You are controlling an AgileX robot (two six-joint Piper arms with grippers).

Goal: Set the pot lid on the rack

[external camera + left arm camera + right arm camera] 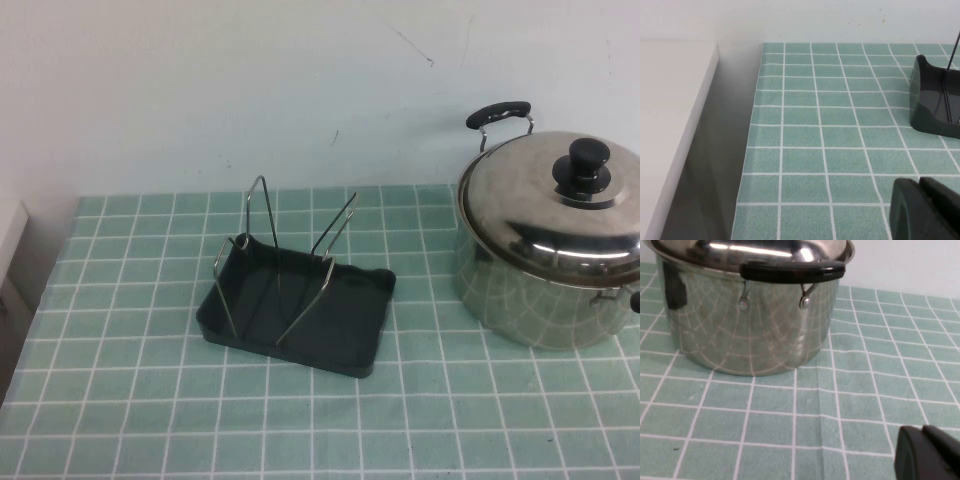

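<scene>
The pot lid (545, 200) is shiny steel with a black knob (587, 163). It sits closed on the steel pot (530, 290) at the table's right side. The rack (295, 305), a dark grey tray with silver wire dividers (262, 215), stands empty at the table's middle. Neither gripper shows in the high view. In the left wrist view my left gripper (919, 181) is shut and empty, low over the tablecloth, with the rack's corner (932, 107) ahead of it. In the right wrist view my right gripper (922, 429) is shut and empty, a short way from the pot (750, 325) and lid rim (755, 250).
A green checked tablecloth (120, 400) covers the table. The pot has black side handles (497, 112), one of which faces my right gripper (792, 272). A white counter (670, 125) stands beyond the table's left edge, across a gap. A white wall runs behind.
</scene>
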